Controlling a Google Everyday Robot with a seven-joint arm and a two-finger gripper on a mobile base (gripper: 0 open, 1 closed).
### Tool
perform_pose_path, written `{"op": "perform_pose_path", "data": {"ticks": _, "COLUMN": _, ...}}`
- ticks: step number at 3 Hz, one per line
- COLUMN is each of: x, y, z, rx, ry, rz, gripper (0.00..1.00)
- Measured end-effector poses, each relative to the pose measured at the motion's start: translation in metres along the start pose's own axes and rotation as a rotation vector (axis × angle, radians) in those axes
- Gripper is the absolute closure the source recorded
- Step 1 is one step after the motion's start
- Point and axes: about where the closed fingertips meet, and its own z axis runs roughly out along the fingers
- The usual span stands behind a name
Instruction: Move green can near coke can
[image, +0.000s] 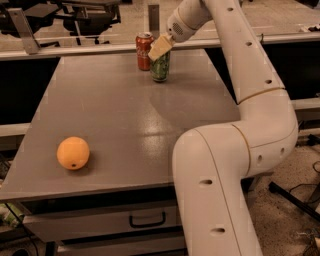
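The green can (160, 68) stands upright at the far side of the grey table (125, 115), right next to the red coke can (144, 50), which is just behind it to the left. The two cans look almost touching. My gripper (161, 47) reaches down from the arm at the upper right and sits at the top of the green can, hiding its silver top. It is opening and does not hold the can.
An orange (73, 153) lies near the table's front left corner. My arm's large white links (235, 150) cover the right front of the table. A drawer with a handle (147, 219) is under the table. Office chairs stand behind the table.
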Motion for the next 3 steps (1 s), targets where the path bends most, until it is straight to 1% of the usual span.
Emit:
{"op": "perform_pose_path", "data": {"ticks": 1, "x": -0.0003, "y": -0.0005, "z": 0.0043, "rx": 0.002, "ry": 0.003, "rz": 0.0, "gripper": 0.16}}
{"op": "perform_pose_path", "data": {"ticks": 2, "x": -0.0004, "y": -0.0001, "z": 0.0096, "rx": -0.002, "ry": 0.003, "rz": 0.0, "gripper": 0.0}}
{"op": "perform_pose_path", "data": {"ticks": 3, "x": -0.0004, "y": -0.0001, "z": 0.0098, "rx": -0.002, "ry": 0.003, "rz": 0.0, "gripper": 0.0}}
